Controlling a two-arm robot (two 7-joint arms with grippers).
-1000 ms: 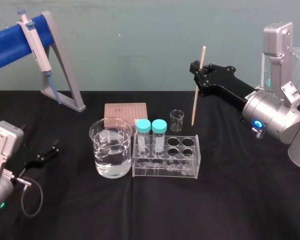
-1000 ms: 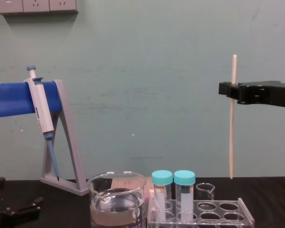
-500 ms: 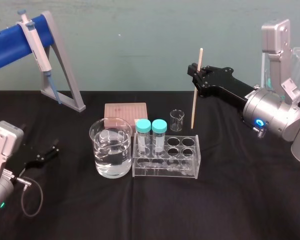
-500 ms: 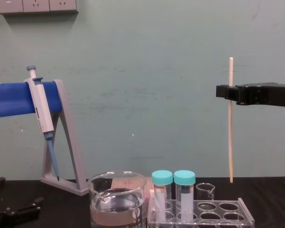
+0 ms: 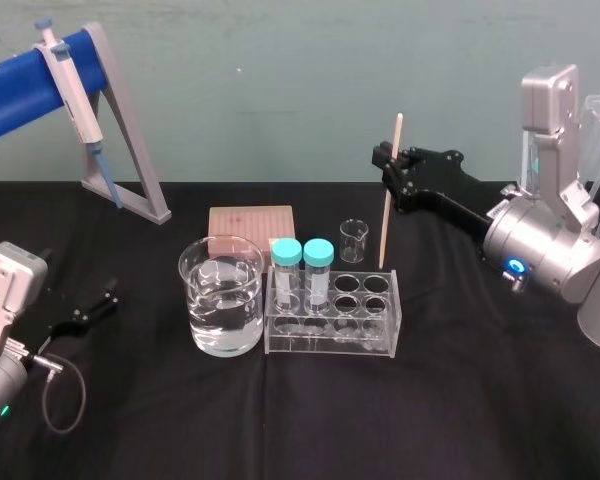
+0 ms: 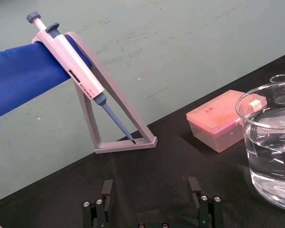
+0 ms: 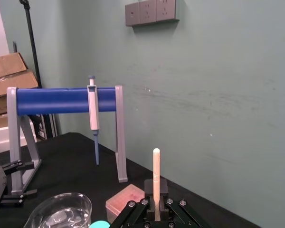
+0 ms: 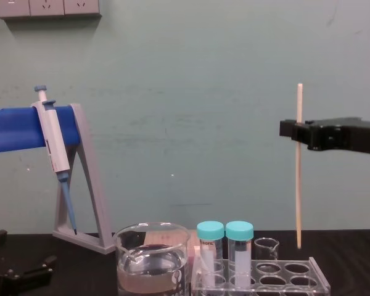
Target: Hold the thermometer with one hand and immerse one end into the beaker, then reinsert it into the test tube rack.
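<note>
- Right claw, black and elongated on its silver-and-white arm, hangs in the air over the right side of the black-draped counter, above and behind the right end of the rack.
- It's pinching the long, thin cream-white thermometer rod well above the rod's middle, so a short length sticks up over the fingers.
- The rod stands nearly upright (a slight lean in the head view), its lower tip hanging just above the right end of the low clear plastic test tube rack, not in any hole.
- The large clear glass beaker, part full of clear liquid, sits just left of the rack.
- Two teal-capped tubes stand in the rack's left holes.
- Left claw lies low at the counter's left, fingers spread, holding nothing.
</note>
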